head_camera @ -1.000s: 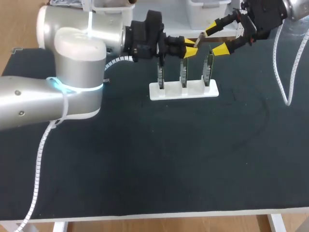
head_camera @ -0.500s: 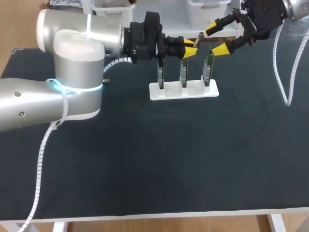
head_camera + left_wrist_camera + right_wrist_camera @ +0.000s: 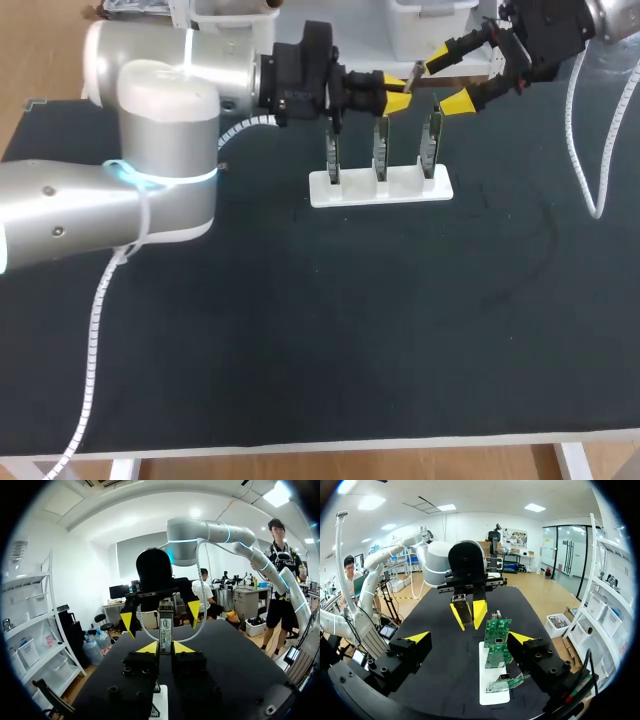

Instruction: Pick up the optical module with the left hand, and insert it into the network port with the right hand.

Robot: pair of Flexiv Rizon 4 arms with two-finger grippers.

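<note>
A white holder (image 3: 380, 188) in the upper middle of the dark surface (image 3: 330, 330) holds three green boards (image 3: 381, 148), all standing up. Just above them, the left fingers (image 3: 397, 103) are clenched on the optical module (image 3: 165, 629). The right fingers (image 3: 456, 101), upper right, are spread wide, grasping nothing

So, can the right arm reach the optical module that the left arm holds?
Probably yes: the right arm has its open jaws facing the optical module with nothing between, and the module sticks out past the left jaws.
</note>
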